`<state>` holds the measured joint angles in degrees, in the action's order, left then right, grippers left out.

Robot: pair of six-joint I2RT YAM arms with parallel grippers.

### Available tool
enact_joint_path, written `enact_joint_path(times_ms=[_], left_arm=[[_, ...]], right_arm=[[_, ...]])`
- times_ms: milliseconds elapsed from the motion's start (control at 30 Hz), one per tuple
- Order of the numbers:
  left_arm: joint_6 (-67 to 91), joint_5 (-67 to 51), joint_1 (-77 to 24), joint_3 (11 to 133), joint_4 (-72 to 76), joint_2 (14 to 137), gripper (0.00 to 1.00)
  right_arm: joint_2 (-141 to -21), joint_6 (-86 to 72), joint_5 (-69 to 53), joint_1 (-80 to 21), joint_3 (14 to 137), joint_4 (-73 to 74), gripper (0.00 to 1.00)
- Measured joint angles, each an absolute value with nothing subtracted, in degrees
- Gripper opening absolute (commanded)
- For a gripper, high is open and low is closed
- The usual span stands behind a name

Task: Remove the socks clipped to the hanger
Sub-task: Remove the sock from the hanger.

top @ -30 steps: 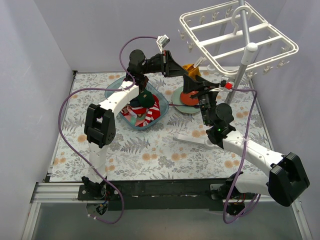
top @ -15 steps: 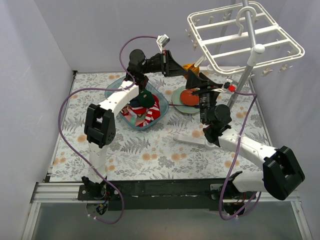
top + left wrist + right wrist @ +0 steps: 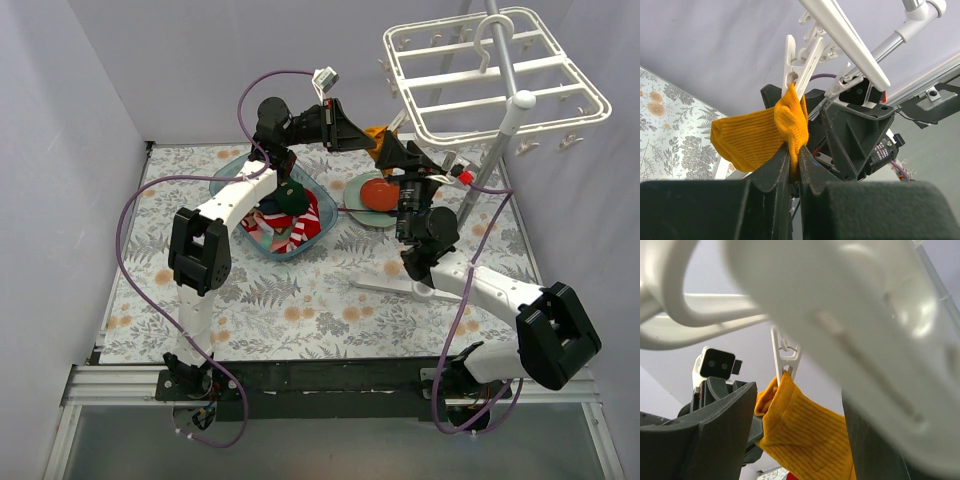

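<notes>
A mustard yellow sock (image 3: 752, 137) hangs from a white clip (image 3: 799, 60) under the hanger (image 3: 495, 75), the white rack on its pole at the back right. My left gripper (image 3: 795, 161) is shut on the sock's cuff just below the clip. In the right wrist view the same sock (image 3: 812, 435) and clip (image 3: 785, 357) lie between my right gripper's (image 3: 795, 440) wide-apart fingers (image 3: 715, 435); it is open, close under the rack. Other socks (image 3: 292, 218), red, striped and dark, lie in the blue tub (image 3: 232, 175).
A red-orange ball (image 3: 378, 190) sits on a green plate right of the tub, under both grippers. The rack's metal pole (image 3: 490, 150) slants up at the right. Purple cables loop over the left arm. Grey walls close in the floral mat.
The hanger has swung to the right. My right gripper has shifted slightly right and toward the back. The left gripper has stayed shut on the yellow sock.
</notes>
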<state>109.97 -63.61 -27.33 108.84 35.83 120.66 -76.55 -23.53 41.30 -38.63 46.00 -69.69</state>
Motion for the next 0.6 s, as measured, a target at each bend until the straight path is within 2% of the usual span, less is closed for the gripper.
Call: enact_joint_path(times_ms=[600], left_arm=[[110.4,-63.7,-27.3,108.8,36.1,120.7,0.00]], right_arm=[[-82.7,-18.9,48.0,-38.7,50.9,-73.3,0.74]])
